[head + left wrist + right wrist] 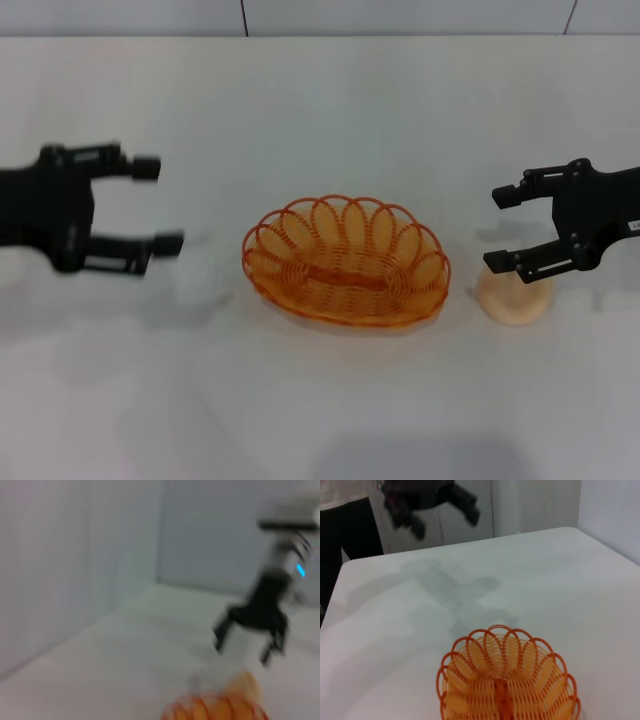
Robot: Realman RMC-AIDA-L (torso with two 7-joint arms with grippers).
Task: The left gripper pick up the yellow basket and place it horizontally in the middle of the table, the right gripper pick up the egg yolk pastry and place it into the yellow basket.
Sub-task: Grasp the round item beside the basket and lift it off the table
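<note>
basket [346, 261] sits flat mid-table [320, 400], empty, so the pastry step is up. right gripper [507, 228] is spread wide just over the pastry [513, 297]; next it should drop and close. left gripper [158, 207] is wide, empty, well clear of basket.

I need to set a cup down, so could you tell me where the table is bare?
The table is bare behind the yellow basket and along the near edge. It is crowded at the right, where the open right gripper hangs over the egg yolk pastry.
</note>
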